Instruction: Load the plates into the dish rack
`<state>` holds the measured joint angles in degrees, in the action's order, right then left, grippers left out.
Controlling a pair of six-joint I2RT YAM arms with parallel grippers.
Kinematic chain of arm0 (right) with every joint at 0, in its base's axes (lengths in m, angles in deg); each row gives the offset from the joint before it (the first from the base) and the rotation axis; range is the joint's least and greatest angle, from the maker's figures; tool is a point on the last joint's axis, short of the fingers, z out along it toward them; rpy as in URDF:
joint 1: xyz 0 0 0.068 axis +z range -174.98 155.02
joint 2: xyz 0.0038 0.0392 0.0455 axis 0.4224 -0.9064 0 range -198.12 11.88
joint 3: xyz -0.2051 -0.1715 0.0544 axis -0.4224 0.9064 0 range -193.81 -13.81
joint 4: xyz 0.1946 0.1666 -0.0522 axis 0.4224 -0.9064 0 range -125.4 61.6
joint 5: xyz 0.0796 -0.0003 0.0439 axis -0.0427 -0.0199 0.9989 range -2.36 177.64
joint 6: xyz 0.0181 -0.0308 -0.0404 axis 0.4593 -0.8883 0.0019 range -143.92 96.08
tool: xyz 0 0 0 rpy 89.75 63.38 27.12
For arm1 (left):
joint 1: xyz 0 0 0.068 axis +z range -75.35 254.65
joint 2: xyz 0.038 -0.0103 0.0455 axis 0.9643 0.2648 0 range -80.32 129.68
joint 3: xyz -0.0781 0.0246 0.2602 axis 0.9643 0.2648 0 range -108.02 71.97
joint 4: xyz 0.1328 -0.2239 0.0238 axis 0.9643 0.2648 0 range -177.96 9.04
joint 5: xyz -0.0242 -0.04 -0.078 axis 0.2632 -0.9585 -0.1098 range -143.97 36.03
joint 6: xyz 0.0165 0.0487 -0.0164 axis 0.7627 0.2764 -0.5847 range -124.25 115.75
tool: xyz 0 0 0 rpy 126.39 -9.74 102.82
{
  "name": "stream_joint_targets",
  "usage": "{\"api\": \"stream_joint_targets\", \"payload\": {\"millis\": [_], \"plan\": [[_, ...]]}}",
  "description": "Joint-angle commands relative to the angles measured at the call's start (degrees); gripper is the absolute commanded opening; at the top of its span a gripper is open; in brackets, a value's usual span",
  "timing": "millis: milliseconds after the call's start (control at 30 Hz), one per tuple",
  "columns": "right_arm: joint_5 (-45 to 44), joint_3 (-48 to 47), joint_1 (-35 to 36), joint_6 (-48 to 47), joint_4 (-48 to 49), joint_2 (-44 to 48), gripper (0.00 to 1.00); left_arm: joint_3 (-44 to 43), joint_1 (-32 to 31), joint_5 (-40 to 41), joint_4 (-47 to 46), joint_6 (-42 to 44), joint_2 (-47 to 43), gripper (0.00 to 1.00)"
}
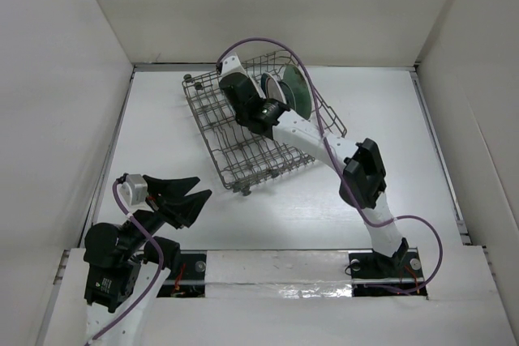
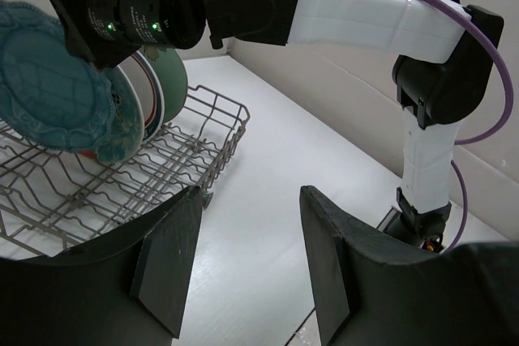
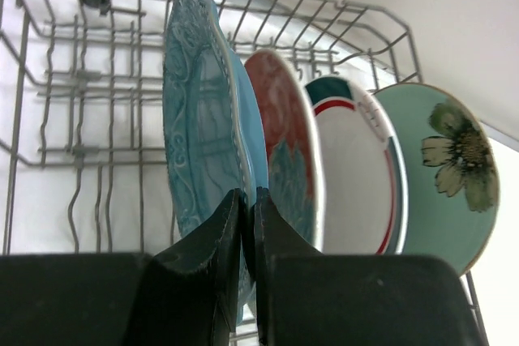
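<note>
My right hand (image 3: 247, 200) clamped the scalloped teal plate (image 3: 195, 119) over the dish rack (image 1: 243, 151); lowering it upright between tines seemed wisest.

White bench (image 1: 162, 139), enclosed by white panels (image 1: 57, 79) on the left, far and right sides. The grey wire dish rack (image 1: 247, 155) stands directly on it, askew, toward the far middle, its small black wheels (image 1: 246, 190) on the surface. The left arm base (image 1: 109, 277) and right arm base (image 1: 381, 265) sit along the near edge.
</note>
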<state>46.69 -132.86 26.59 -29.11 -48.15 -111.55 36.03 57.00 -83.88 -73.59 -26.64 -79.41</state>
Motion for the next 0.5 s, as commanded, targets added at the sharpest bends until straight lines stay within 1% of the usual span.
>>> {"api": "stream_joint_targets", "payload": {"millis": [0,200,333,467], "plan": [[-5.63,-3.21,0.46,0.08,8.15,1.63,0.00,0.70,-0.46,-0.41,-2.86,-0.11,-4.77,0.48],[-6.69,-2.69,2.65,2.81,5.69,-1.54,0.00,0.61,-0.46,-0.41,-2.86,-0.11,-4.69,0.48],[-5.46,-1.55,3.18,7.63,5.07,-3.12,0.00,0.70,-0.46,-0.41,-2.77,-0.11,-4.51,0.48],[-4.14,-1.81,3.18,9.67,4.28,-3.91,0.00,0.70,-0.46,-0.41,-2.77,-0.11,-4.25,0.48]]}}
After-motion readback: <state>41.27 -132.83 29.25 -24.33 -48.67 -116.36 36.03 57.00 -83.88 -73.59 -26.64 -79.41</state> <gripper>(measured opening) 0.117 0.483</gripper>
